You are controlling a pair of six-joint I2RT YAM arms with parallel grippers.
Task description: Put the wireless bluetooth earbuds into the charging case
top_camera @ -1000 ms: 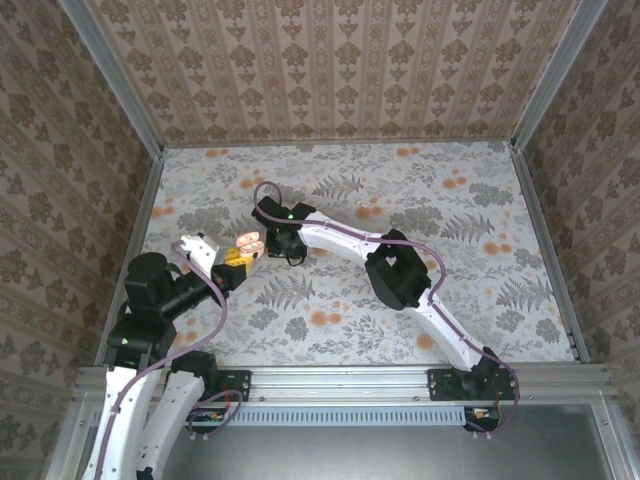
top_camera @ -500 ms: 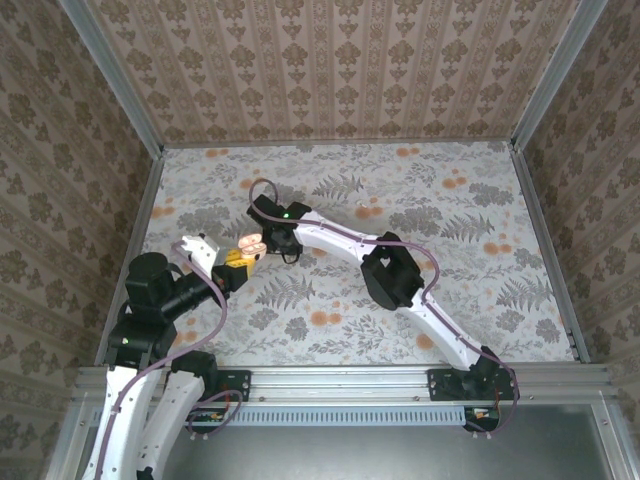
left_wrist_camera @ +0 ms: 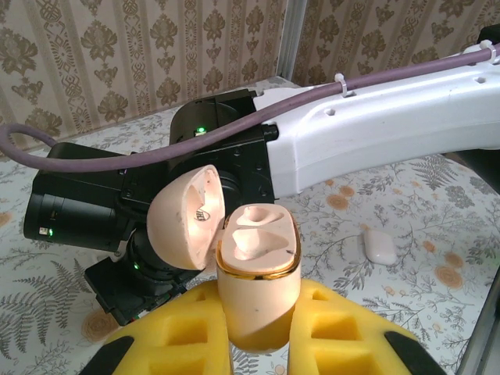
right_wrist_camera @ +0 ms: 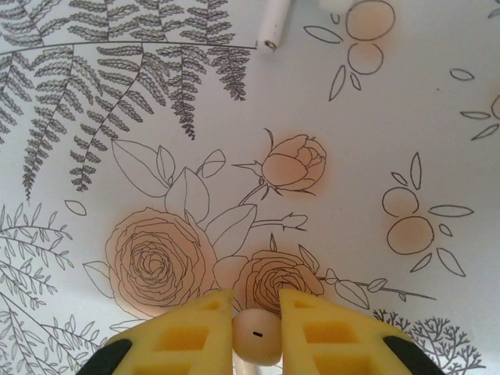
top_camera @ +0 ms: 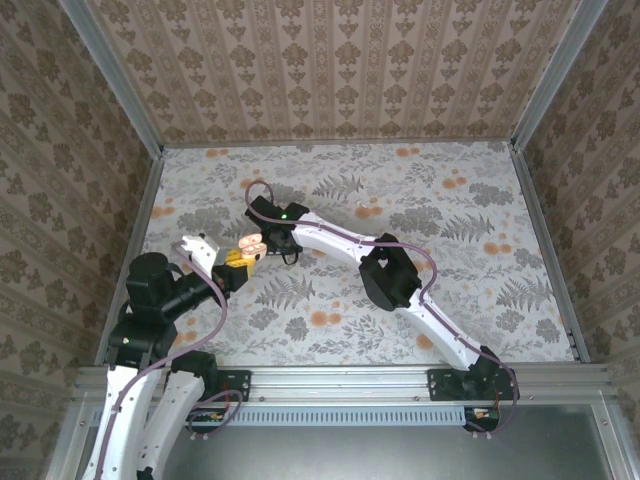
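My left gripper [left_wrist_camera: 258,308] is shut on the charging case [left_wrist_camera: 258,269], a cream case with a gold rim held upright, its lid [left_wrist_camera: 186,216] swung open to the left and both wells empty. In the top view the case [top_camera: 250,243] sits at the left gripper [top_camera: 238,258], with the right gripper [top_camera: 280,243] just beside it, low over the table. My right gripper [right_wrist_camera: 256,303] is shut on one white earbud [right_wrist_camera: 256,337], pinched between the yellow pads. A second earbud [right_wrist_camera: 273,23] lies loose on the table ahead; a rounded white thing lies right of the case.
The right arm's black wrist [left_wrist_camera: 101,207] and white link [left_wrist_camera: 375,137] cross close behind the open case. The floral table [top_camera: 394,323] has patterned walls [top_camera: 330,70] on three sides.
The right gripper's jaws have closed on the earbud. The right arm has shifted slightly left and away. The left arm holds the case still.
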